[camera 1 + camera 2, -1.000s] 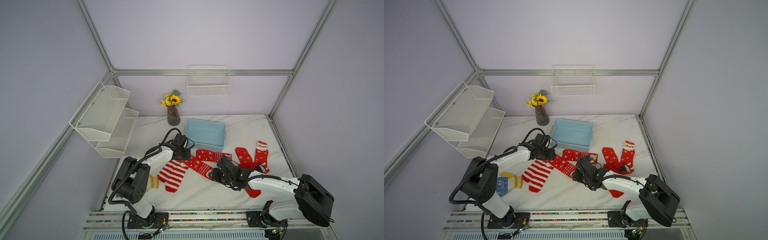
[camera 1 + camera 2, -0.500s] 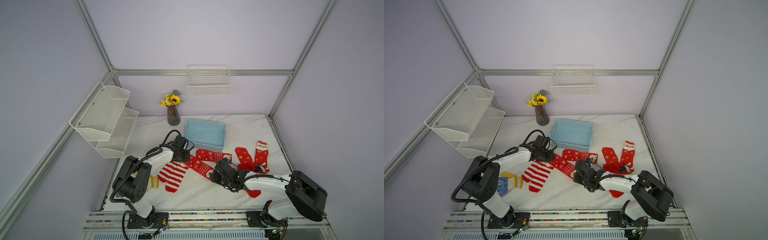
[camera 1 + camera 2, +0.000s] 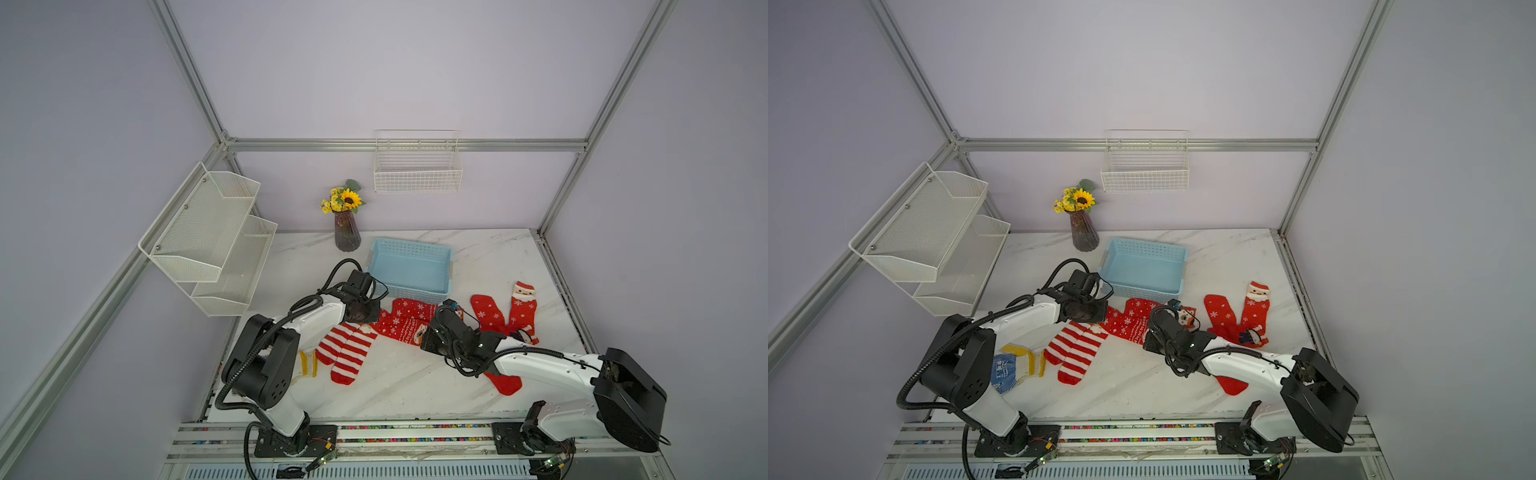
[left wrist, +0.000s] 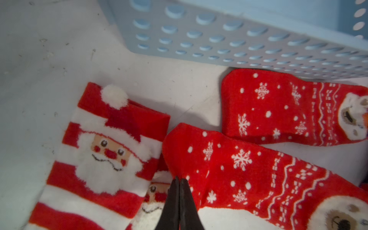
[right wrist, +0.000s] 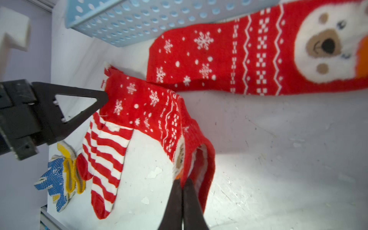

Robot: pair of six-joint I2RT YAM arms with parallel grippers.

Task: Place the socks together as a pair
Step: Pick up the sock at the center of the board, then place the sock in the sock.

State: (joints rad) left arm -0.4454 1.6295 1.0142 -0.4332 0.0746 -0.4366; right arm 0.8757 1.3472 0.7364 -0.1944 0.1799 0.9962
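Observation:
A red snowflake sock with a bear cuff lies in front of the blue basket, and both grippers grip it. My left gripper is shut on its toe end. My right gripper is shut on its cuff, and the sock sags between us, with the left fingers at its far tip. Its matching sock lies flat beside the basket. Two red-and-white striped Santa socks lie side by side to the left. More red socks lie to the right.
The blue basket stands just behind the socks, with a vase of flowers to its left. A blue-dotted glove with a yellow cuff lies by the left arm's base. A red sock toe shows under the right arm.
Both grippers have gone from partly open to shut, each pinching an end of the near snowflake sock. The right gripper has risen a little with the cuff.

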